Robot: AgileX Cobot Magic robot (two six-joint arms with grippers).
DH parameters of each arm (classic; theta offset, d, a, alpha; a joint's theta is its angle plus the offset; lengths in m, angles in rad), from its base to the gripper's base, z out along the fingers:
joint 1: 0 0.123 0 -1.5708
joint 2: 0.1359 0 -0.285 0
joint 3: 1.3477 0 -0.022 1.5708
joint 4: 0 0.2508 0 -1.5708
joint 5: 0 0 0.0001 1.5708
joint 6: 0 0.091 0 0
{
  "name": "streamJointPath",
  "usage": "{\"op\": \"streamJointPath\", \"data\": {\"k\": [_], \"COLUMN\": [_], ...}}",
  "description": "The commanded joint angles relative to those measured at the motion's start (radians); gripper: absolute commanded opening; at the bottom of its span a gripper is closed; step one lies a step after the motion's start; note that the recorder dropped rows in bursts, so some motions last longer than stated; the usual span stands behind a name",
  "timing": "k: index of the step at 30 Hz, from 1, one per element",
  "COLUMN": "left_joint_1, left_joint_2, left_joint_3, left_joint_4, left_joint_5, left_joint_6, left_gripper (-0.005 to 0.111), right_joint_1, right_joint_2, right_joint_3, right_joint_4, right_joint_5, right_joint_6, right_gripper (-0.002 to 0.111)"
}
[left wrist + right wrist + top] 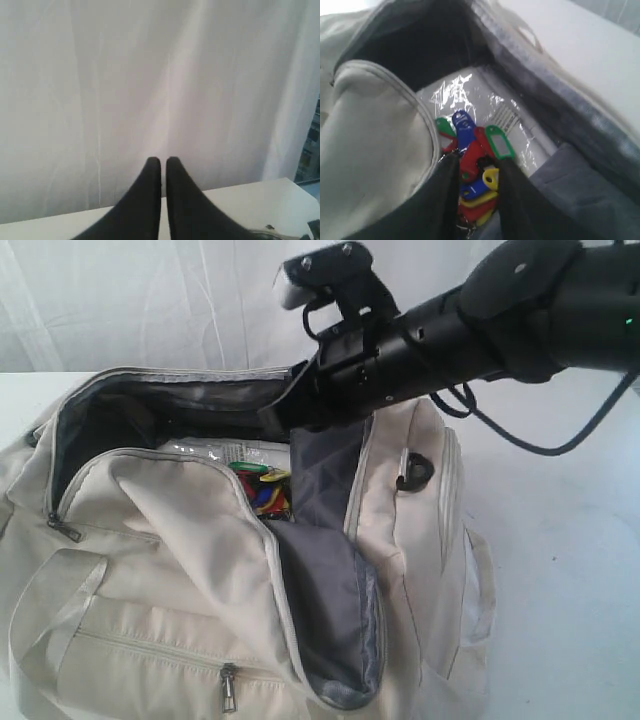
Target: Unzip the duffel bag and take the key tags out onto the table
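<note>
The cream duffel bag (pixel 150 570) lies unzipped on the white table (pixel 560 540), its dark grey lining folded outward. Inside it, the key tags (pixel 262 490) form a red, blue, green and yellow bunch on a clear-wrapped white package. My right arm (pixel 400 340) reaches into the opening, where its fingertips show in the exterior view. In the right wrist view my right gripper (pixel 477 162) is closing on the key tags (pixel 475 155), a finger on each side of the bunch. My left gripper (pixel 163 160) is shut on nothing, raised, facing the curtain.
A clear-wrapped white package (pixel 485 100) lies under the tags in the bag. The bag's cream flap (pixel 370 150) stands close beside one right finger. Zip pulls (pixel 229 688) hang on the front pocket. A white curtain (pixel 150 75) backs the table (pixel 240 200).
</note>
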Motion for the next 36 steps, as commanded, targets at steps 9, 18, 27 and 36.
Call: {"op": "streamJointPath", "data": {"k": [9,18,27,36], "left_joint_1": [0.014,0.014,0.014,0.014], "left_joint_2": [-0.011,-0.064,-0.137,-0.160], "left_joint_3": [0.158,0.158,0.179,0.253], "left_joint_4": [-0.002,-0.002,-0.002,-0.002], "left_joint_5": [0.054,0.100,0.094,0.116], "left_joint_6": [0.020,0.028,0.041,0.054], "left_gripper": [0.011,0.010,0.010,0.010], "right_joint_1": [0.125,0.305,0.394,0.389], "right_joint_2": [0.306,0.316,0.243,0.167], "right_joint_3": [-0.039,-0.163,-0.173,-0.173], "right_joint_4": [0.009,0.019,0.059,-0.073], "right_joint_5": [-0.165,0.090,0.398,-0.009], "right_joint_6": [-0.092,-0.158,-0.196,-0.220], "right_gripper": [0.011,0.011,0.011,0.036]}}
